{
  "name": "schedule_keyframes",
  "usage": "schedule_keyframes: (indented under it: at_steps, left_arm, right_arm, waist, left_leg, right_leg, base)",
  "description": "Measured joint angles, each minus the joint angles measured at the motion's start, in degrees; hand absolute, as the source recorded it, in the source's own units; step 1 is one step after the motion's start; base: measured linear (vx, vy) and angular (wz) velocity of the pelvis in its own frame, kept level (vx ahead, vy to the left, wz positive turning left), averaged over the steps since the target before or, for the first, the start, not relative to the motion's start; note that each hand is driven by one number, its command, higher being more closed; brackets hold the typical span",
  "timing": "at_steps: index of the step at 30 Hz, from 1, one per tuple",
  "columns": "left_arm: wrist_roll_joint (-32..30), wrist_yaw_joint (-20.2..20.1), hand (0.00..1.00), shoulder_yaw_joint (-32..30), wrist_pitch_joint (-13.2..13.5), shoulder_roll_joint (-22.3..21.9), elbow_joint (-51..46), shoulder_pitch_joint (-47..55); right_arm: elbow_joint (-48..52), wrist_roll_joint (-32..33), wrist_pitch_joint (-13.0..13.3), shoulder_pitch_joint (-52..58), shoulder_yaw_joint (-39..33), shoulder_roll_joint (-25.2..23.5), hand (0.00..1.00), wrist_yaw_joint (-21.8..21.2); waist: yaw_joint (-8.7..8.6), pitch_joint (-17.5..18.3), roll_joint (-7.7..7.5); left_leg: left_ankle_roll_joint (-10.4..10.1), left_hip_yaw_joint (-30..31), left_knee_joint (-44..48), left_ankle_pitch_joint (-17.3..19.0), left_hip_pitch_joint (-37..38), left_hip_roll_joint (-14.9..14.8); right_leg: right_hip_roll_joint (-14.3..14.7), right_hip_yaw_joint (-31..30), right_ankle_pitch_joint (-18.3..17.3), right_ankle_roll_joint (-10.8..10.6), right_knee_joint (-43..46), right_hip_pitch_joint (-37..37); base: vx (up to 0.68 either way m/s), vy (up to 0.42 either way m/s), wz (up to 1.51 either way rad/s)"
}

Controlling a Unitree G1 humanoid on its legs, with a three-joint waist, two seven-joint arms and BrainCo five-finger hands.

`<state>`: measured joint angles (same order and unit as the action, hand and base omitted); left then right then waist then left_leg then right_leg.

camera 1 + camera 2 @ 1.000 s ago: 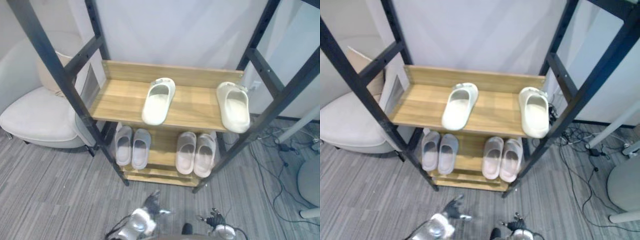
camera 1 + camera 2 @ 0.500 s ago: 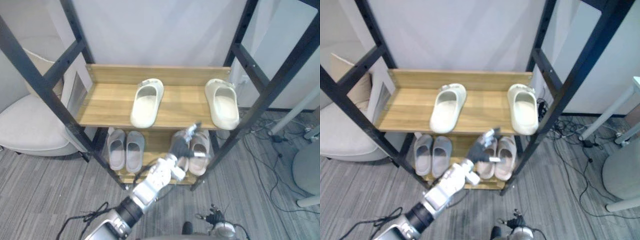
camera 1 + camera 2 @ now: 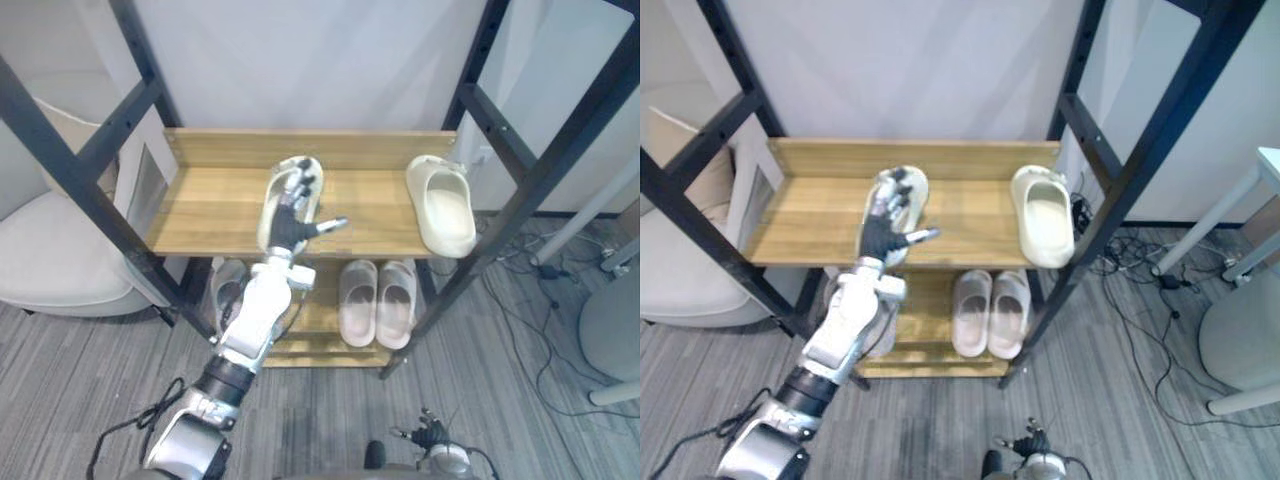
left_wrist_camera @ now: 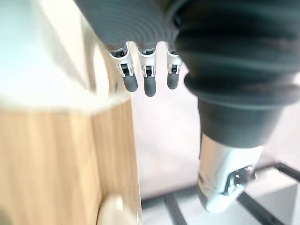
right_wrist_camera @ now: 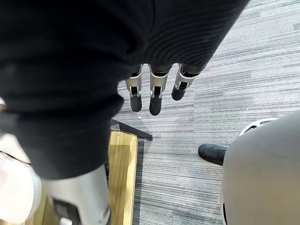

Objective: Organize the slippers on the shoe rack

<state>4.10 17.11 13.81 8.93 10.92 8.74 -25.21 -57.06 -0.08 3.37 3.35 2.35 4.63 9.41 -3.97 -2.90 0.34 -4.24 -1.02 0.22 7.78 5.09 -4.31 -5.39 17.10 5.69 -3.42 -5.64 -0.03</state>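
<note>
1. As I look down through the head camera, the left robot hand [image 3: 290, 220] is up at the upper shelf [image 3: 205, 210] of the shoe rack [image 3: 370, 146], lying over the left cream slipper [image 3: 267, 222].
2. Its fingers [image 4: 149, 80] are straight and spread, pointing toward the back of the shelf. The thumb sticks out sideways to the right, and nothing is pinched.
3. I cannot tell whether the palm rests on the slipper or sits just above it.
4. That slipper lies front to back near the middle of the upper shelf, slightly slanted.
5. Well apart from it, the right cream slipper [image 3: 442, 208] lies at the shelf's right end, reaching the front edge.
6. On the lower shelf [image 3: 315, 325] I see a grey pair [image 3: 228, 292], partly behind the left arm. A pale pink pair [image 3: 378, 302] sits side by side to its right.
7. The right robot hand [image 5: 154, 96] hangs low over the grey carpet [image 5: 225, 70], fingers straight and relaxed, holding nothing.
</note>
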Motion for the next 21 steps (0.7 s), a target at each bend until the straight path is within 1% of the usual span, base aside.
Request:
schedule_keyframes:
  at_steps: [3, 8, 9, 14, 16, 19, 21]
  left_arm:
    - [-0.94, 1.34, 0.0, -3.19, -0.52, 1.83, 2.49, -2.36]
    - [-2.94, 1.82, 0.0, -6.3, -1.14, 5.24, 6.53, -5.7]
    - [-3.63, 1.92, 0.0, -6.76, -1.96, 6.22, 7.1, -6.65]
    - [-5.35, 2.84, 0.0, -8.26, -2.83, 7.61, 10.07, -8.22]
    - [-7.38, 2.83, 0.0, -8.4, -3.44, 8.96, 11.44, -8.23]
    - [-9.32, 2.8, 0.0, -8.37, -3.92, 9.49, 12.9, -8.4]
    - [-11.64, 2.68, 0.0, -8.32, -4.78, 10.14, 15.71, -9.56]
  right_arm:
    - [0.09, -0.01, 0.0, 0.01, -0.08, 0.0, 0.0, -0.39]
    - [0.33, -0.01, 0.05, 0.02, -0.62, -0.04, 0.0, -1.05]
    - [0.48, -0.07, 0.05, 0.07, -1.2, -0.12, 0.0, -1.33]
    - [1.37, -0.09, 0.05, 0.31, -1.67, -0.18, 0.0, -1.79]
    - [2.03, -0.08, 0.07, 0.53, -1.95, -0.18, 0.0, -2.03]
    - [2.21, -0.07, 0.13, 0.63, -2.07, -0.22, 0.0, -2.16]
    - [2.38, -0.06, 0.47, 0.63, -2.15, -0.21, 0.0, -2.18]
  waist:
    - [-0.13, -0.03, 0.01]
    - [-0.25, -0.26, 0.14]
    - [-0.27, -0.34, 0.19]
    - [-0.56, -0.5, 0.45]
    - [-0.91, -0.58, 0.58]
    - [-0.91, -0.61, 0.6]
    - [-1.05, -0.88, 0.77]
  left_leg:
    - [0.0, -0.1, 0.0, 0.0, -0.03, 0.02]
    - [0.0, -0.49, -0.02, 0.0, -0.28, 0.01]
    - [0.0, -0.58, -0.03, 0.0, -0.47, 0.04]
    - [0.0, -0.63, -0.02, 0.01, -0.81, 0.08]
    - [0.03, -0.84, -0.02, 0.02, -0.91, 0.17]
    - [0.11, -1.39, -0.02, 0.07, -1.02, 0.29]
    - [0.22, -1.6, 0.02, 0.13, -1.03, 0.45]
  right_leg:
    - [-0.01, -0.15, 0.03, 0.0, 0.0, -0.1]
    - [0.06, -0.63, 0.12, 0.01, 0.0, -0.6]
    - [0.04, -0.72, 0.13, 0.0, 0.0, -0.83]
    - [0.04, -0.9, 0.18, 0.01, 0.01, -1.26]
    - [0.02, -1.24, 0.26, 0.0, 0.01, -1.53]
    - [-0.02, -1.87, 0.46, -0.04, 0.01, -1.92]
    - [-0.12, -2.18, 0.56, -0.09, 0.01, -2.05]
  base:
    - [0.0, 0.0, 0.0]
    - [0.0, 0.003, -0.04]
    - [0.0, 0.006, -0.04]
    - [0.0, 0.0, 0.0]
    - [0.0, 0.006, -0.06]
    - [-0.01, 0.007, -0.11]
    - [-0.02, 0.005, -0.05]
